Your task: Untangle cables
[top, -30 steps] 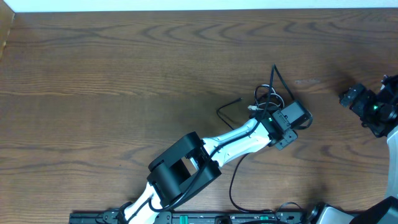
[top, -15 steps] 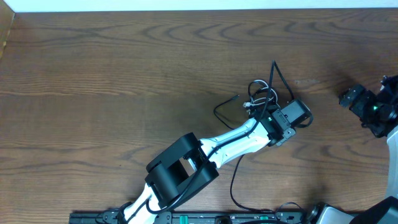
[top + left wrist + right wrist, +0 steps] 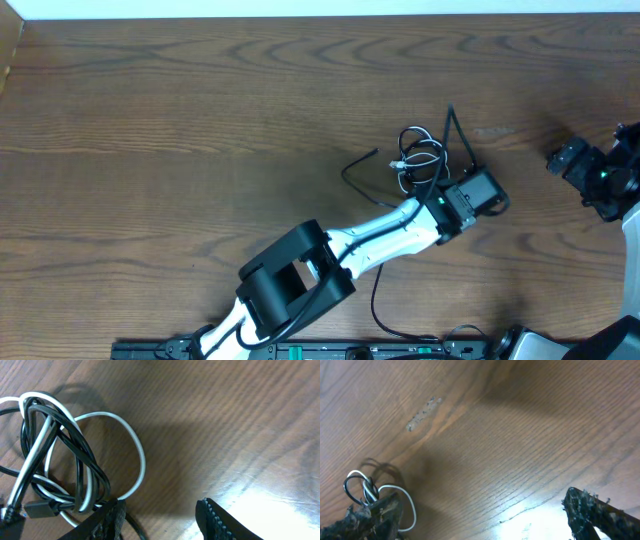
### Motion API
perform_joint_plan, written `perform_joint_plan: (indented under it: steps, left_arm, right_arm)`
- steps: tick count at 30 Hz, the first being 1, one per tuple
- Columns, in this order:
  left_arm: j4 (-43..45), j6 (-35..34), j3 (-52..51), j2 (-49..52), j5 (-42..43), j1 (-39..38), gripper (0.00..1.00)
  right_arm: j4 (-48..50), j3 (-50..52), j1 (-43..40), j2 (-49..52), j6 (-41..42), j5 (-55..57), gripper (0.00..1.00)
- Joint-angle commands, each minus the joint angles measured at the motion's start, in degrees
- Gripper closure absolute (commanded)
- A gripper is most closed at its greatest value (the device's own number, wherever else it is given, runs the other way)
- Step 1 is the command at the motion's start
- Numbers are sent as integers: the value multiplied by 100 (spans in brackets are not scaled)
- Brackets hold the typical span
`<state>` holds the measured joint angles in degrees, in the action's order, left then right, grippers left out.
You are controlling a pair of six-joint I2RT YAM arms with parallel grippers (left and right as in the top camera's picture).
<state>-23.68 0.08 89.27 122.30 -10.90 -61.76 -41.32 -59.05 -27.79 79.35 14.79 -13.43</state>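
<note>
With left gripper [image 3: 160, 509] and right gripper [image 3: 481, 501] spread empty, the limp, light thin white cord [image 3: 142, 462] and thin black cord [image 3: 82, 455] are probably best taken by a loose loop.

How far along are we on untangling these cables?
Done: nothing; white cable and black cable lie looped together in one knot. In hand: left gripper sits beside the knot, jaws apart, nothing visibly between them. Left: separating both cords; right gripper hangs open, well away.

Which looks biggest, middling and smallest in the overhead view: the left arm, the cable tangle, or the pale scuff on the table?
1. Left arm, largest by far.
2. Cable tangle.
3. Pale scuff, smallest and faint.
</note>
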Motion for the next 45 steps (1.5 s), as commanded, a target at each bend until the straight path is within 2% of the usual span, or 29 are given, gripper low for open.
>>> perform_joint_plan:
  steps: [1, 8, 19, 25, 31, 40, 45]
  left_arm:
    - [-81, -57, 13, -249, -507, -20, 50]
    - [-105, -125, 114, -249, -678, -2, 50]
    - [713, -125, 83, 92, -623, 501, 49]
    - [686, -122, 83, 170, -170, 516, 49]
    - [688, -122, 85, 168, -179, 522, 49]
    - [470, 4, 87, -890, -459, 330, 49]
    - [236, 7, 81, -664, -55, 328, 49]
  right_arm:
    - [-13, -17, -35, -46, -70, 142, 1]
    - [-24, -17, -35, 17, -72, 146, 1]
    - [-129, -17, -31, 48, -72, 142, 1]
    - [-129, -17, -31, 48, -72, 140, 1]
    - [-136, -17, -31, 48, -72, 142, 1]
    - [-63, -17, -28, 48, -72, 109, 1]
    - [-50, -17, -31, 48, -74, -4, 1]
